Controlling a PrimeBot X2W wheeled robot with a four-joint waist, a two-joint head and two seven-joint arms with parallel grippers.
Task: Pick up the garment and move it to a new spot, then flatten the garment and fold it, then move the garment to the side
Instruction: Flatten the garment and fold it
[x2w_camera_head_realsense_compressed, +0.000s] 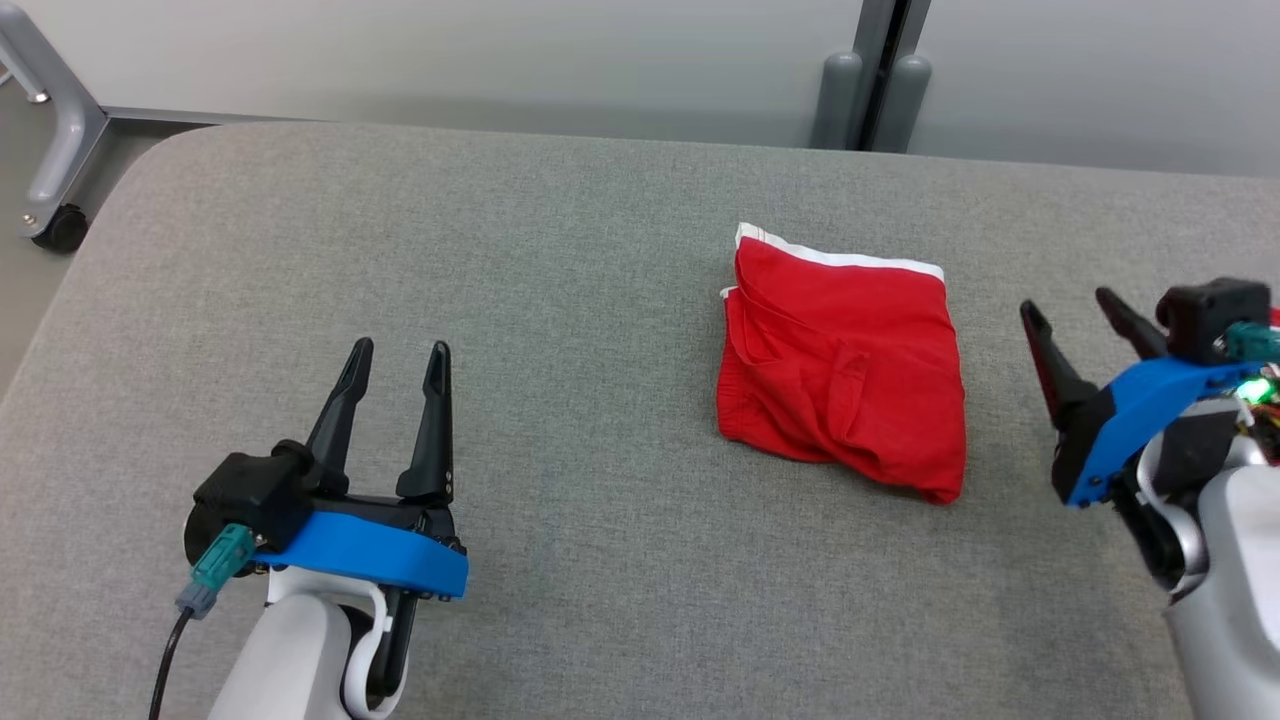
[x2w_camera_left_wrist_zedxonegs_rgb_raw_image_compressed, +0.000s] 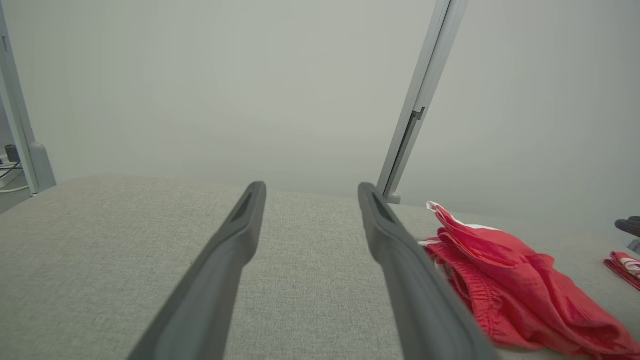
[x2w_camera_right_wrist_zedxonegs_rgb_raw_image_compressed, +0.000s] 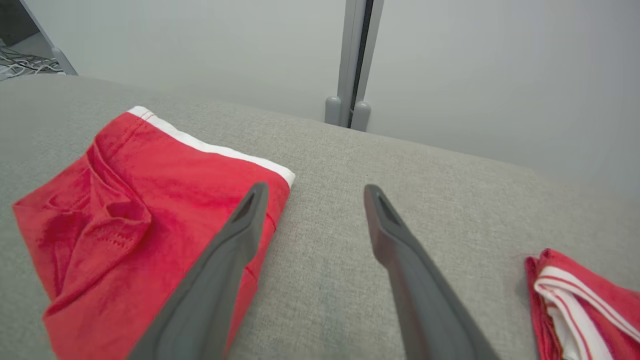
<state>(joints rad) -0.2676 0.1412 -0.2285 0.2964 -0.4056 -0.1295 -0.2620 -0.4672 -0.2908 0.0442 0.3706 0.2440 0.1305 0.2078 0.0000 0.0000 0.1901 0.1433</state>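
Note:
The garment (x2w_camera_head_realsense_compressed: 845, 365) is a red piece with a white band along its far edge, lying folded into a rough rectangle on the grey table, right of centre. It also appears as the garment (x2w_camera_left_wrist_zedxonegs_rgb_raw_image_compressed: 505, 280) to the right of the left fingers and as the garment (x2w_camera_right_wrist_zedxonegs_rgb_raw_image_compressed: 135, 215) left of the right fingers. My left gripper (x2w_camera_head_realsense_compressed: 398, 350) stands open at the lower left, well away from the cloth, with nothing between its fingers. My right gripper (x2w_camera_head_realsense_compressed: 1070, 305) is open just right of the garment, apart from it and holding nothing.
A second folded red and white cloth (x2w_camera_right_wrist_zedxonegs_rgb_raw_image_compressed: 580, 300) lies further right on the table (x2w_camera_head_realsense_compressed: 500, 250). Behind the table stand a pale wall and a grey post (x2w_camera_head_realsense_compressed: 880, 80). A wheeled frame leg (x2w_camera_head_realsense_compressed: 55, 150) stands off the table's far left corner.

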